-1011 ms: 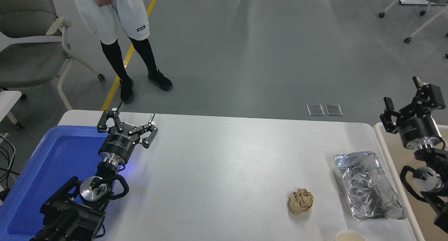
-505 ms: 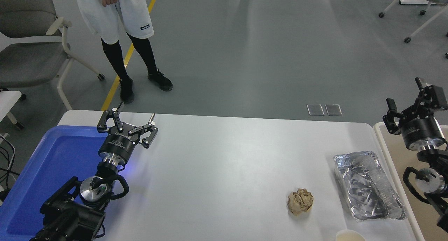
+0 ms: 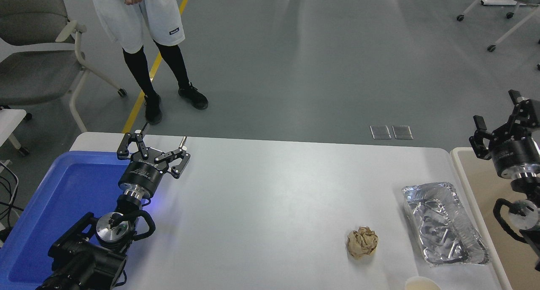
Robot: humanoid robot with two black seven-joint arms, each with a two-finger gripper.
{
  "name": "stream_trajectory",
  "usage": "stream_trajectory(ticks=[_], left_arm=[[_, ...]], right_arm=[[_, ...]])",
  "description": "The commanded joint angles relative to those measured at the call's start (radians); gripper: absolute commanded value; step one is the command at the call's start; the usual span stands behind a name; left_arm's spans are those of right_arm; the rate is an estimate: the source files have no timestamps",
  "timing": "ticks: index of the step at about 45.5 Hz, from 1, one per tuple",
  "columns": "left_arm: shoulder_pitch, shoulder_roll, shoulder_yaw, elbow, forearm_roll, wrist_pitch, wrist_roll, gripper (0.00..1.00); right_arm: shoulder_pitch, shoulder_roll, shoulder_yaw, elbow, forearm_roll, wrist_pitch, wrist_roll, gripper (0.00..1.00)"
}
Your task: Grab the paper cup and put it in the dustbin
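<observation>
Only the off-white rim of the paper cup (image 3: 422,283) shows, at the table's near edge by the picture's bottom, right of centre. The beige dustbin (image 3: 472,181) stands off the table's right end, its cream rim running along that end. My right gripper (image 3: 499,111) hangs open and empty over the dustbin's far part, well away from the cup. My left gripper (image 3: 160,143) is parked open at the far left, over the edge of the blue tub.
A crumpled tan paper ball (image 3: 362,242) lies just beyond the cup. A shiny foil tray (image 3: 444,223) sits beside the dustbin's rim. A blue plastic tub (image 3: 63,197) fills the table's left end. A person (image 3: 143,37) stands beyond the far left corner.
My right arm has drifted to the right, further over the dustbin, with its gripper still open. The person has shifted a little. The left arm has not moved.
</observation>
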Motion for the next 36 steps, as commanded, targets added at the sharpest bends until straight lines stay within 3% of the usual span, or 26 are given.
stream_trajectory(ticks=[1,19,30,36], left_arm=[[0.0,0.0,0.0,0.0,0.0,0.0,0.0,0.99],[0.0,0.0,0.0,0.0,0.0,0.0,0.0,0.99],[0.0,0.0,0.0,0.0,0.0,0.0,0.001,0.99],[0.0,0.0,0.001,0.0,0.0,0.0,0.0,0.99]], right_arm=[[0.087,-0.154,-0.256,0.012,0.089,0.005,-0.002,1.0],[0.488,-0.312,-0.911,0.045,0.071,0.011,-0.005,1.0],[0.831,-0.295,-1.447,0.072,0.066,0.037,-0.007,1.0],[0.985,-0.249,-1.678,0.097,-0.004,0.074,-0.008,1.0]])
